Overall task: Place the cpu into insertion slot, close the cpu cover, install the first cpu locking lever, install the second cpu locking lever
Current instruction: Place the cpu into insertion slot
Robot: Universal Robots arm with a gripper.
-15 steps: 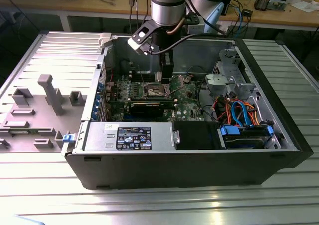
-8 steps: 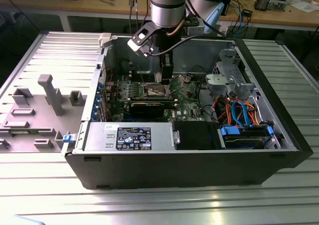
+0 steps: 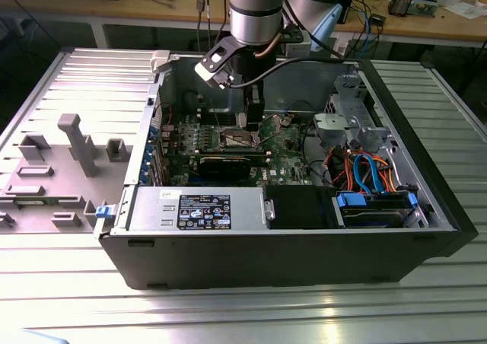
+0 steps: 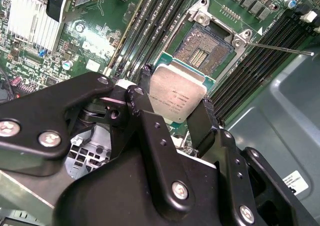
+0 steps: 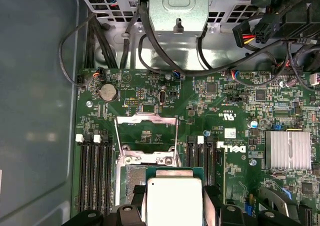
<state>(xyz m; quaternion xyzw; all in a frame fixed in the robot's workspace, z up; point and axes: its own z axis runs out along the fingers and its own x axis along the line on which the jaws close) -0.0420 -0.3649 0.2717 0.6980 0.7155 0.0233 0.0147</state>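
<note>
My gripper [image 4: 175, 100] is shut on the cpu [image 4: 177, 92], a small square chip with a dull silver face clamped by its edges between the black fingers [image 4: 142, 93]. The chip hangs over the near edge of the insertion slot [image 4: 207, 48], whose dark pin field lies uncovered on the green board. In the first wrist view the cpu [image 5: 172, 198] sits in the gripper [image 5: 173, 196], and the cpu cover [image 5: 145, 119] stands swung open just beyond the slot. A thin locking lever [image 4: 280, 49] sticks out sideways. In the exterior view the gripper [image 3: 253, 121] reaches down inside the case.
Long black memory slots [image 5: 95, 171] flank the socket on both sides. A black graphics card [image 3: 228, 164], a finned heatsink [image 5: 290, 148], the power supply [image 3: 198, 207] and bundled cables [image 3: 365, 169] crowd the open computer case. A grey fixture [image 3: 76, 142] lies at the exterior view's left.
</note>
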